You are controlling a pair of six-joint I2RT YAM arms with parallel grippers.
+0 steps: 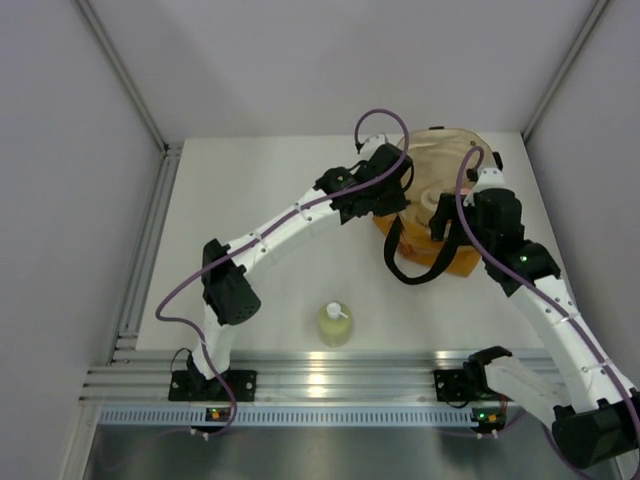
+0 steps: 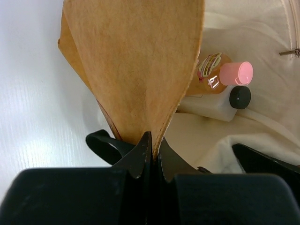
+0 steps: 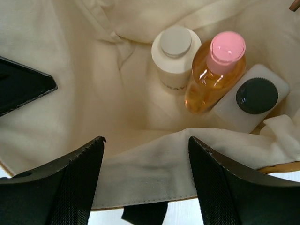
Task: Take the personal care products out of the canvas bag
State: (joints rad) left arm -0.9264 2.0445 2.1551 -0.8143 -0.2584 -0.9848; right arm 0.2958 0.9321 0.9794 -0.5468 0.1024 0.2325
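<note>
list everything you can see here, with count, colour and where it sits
canvas bag: one, mustard-tan with cream lining, far right part of the table
strap handle: one loop seen, black, hanging over the bag's near side
pump bottle: one, yellow-green with white pump, upright on the table near the front edge, outside the bag
round jar: one, cream, inside the bag
orange bottle: one, orange with pink cap, inside the bag between jar and square bottle
square bottle: one, pale with black cap, inside the bag
table: one, white
left end effector: one, black, shut on the bag's edge
right end effector: one, black, open over the bag's mouth
</note>
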